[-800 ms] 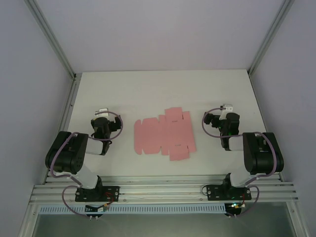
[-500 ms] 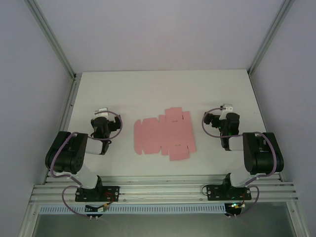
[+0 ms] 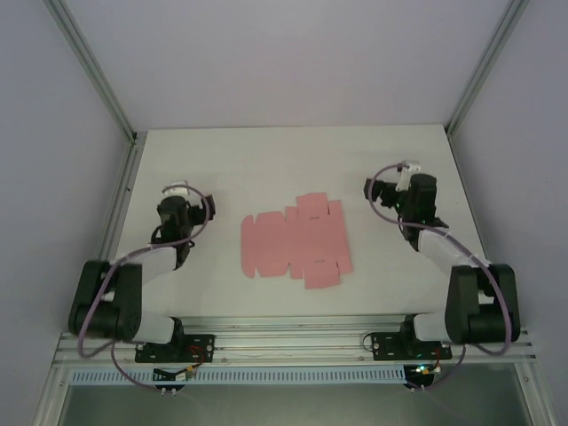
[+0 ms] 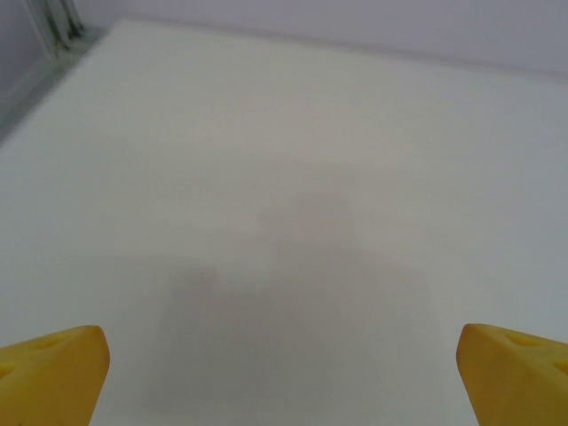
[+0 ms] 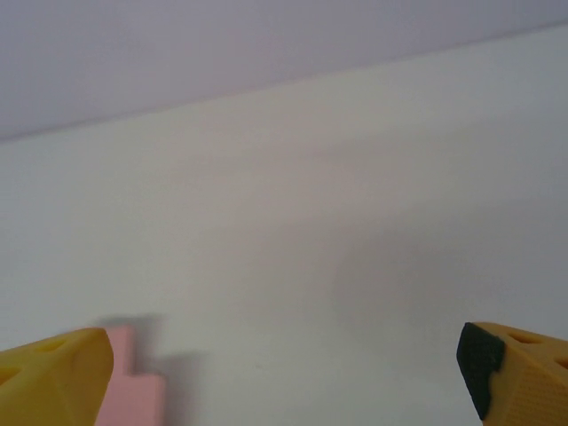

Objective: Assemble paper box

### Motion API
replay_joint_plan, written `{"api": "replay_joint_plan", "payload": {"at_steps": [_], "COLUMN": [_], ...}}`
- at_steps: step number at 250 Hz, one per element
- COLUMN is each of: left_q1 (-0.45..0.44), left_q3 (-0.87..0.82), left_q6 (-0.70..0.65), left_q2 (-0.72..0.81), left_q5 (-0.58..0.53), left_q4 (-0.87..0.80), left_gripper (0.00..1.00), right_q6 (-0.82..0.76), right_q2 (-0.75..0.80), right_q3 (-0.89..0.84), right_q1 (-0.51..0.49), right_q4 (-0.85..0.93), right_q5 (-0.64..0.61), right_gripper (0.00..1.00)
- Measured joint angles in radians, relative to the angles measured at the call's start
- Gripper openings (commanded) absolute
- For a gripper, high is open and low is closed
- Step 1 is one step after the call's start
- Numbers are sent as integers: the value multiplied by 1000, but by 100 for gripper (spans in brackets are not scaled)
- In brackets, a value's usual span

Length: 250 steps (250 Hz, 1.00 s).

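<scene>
Since prior frame, left arm (image 3: 151,262) and right arm (image 3: 444,253) have stretched farther up the desk (image 3: 266,160). Both left jaws and right jaws spread wide, gripping nothing. Pink paper box (image 3: 293,240) lies flat and unfolded mid-desk, between the arms, untouched.

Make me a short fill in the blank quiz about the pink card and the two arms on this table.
1. The paper box lies unfolded and ___ on the table.
2. It sits ___ the left tool and the right tool.
3. Both tools stand ___, holding nothing.
Missing words: flat; between; open.
</scene>
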<state>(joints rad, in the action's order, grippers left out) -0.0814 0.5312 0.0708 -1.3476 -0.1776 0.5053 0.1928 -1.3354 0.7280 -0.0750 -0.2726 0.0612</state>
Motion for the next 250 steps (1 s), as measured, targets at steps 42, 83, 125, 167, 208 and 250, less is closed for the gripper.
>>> {"api": "replay_joint_plan", "payload": {"at_steps": [42,83,125,167,208,250], "left_q1": [0,-2,-15,-49,-96,-149], "left_q3": [129,139,139,137,129,118], "left_q6": [153,243,286,324,373,438], "left_q2": [144,152,140,37,-103,-198], "left_q5": [104,251,396,541,676,794], "left_q4": [-274,-490,-612,-603,-541,-402], "left_gripper": [100,100,100,100,100,92], "right_q6": [101,200,277,308,326,351], "right_q2": [-15,-165,-322,-343,-350,-357], "right_q3": [141,153,153,163,163,162], "right_q1": [-194,-315,-322,-322,-322,-322], "right_q4": [246,388,459,447,439,409], "right_q5": [8,69,105,97,85,86], "right_gripper": [100,96,92,92,92,93]}}
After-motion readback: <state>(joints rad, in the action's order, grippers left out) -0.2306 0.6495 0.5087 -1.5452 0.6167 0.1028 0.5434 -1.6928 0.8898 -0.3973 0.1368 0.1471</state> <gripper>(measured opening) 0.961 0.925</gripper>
